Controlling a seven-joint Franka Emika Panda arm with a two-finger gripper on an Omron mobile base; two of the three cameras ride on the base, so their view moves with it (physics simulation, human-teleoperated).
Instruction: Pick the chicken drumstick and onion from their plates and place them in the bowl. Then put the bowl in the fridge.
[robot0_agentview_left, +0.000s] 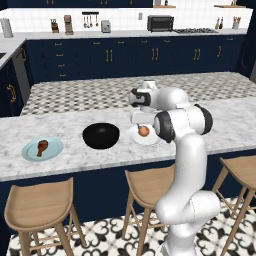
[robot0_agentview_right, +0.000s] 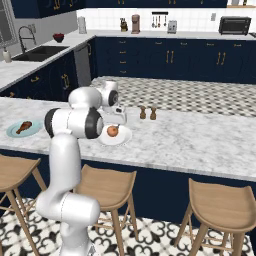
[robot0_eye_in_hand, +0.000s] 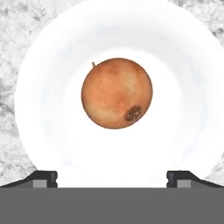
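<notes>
The gripper (robot0_eye_in_hand: 112, 177) hangs above the onion (robot0_eye_in_hand: 117, 92) with its jaws spread wide apart, one dark fingertip (robot0_eye_in_hand: 43, 178) at each lower corner of the hand view. Nothing sits between them and they touch nothing. From the left base view the gripper (robot0_agentview_left: 136, 118) is seen just above the white plate (robot0_agentview_left: 150, 139), pointing down.

One onion, round and orange-brown with a dark spot on its skin, rests in the middle of the white plate (robot0_eye_in_hand: 52, 87). That plate lies on the marble counter (robot0_agentview_left: 75, 155), just right of the bowl (robot0_agentview_left: 101, 135). One bowl, glossy black, stands upright near the counter's middle; I cannot tell what is inside it. One drumstick (robot0_agentview_left: 42, 147), reddish-brown, lies on the light blue plate (robot0_agentview_left: 30, 152) at the counter's left, well apart from the bowl. So two plates in all, one blue and one white, each carrying one item.

In the right base view the onion (robot0_agentview_right: 113, 131) shows beside the arm's elbow, on the white plate (robot0_agentview_right: 122, 140), with the drumstick (robot0_agentview_right: 23, 127) on its blue plate (robot0_agentview_right: 12, 133) far to the left. Two small brown shakers (robot0_agentview_right: 148, 113) stand together on the counter beyond the white plate. Three wooden stools (robot0_agentview_left: 150, 187) line the near side of the counter.

No writing or brand can be read anywhere; the items on the back counter are too small to tell.
</notes>
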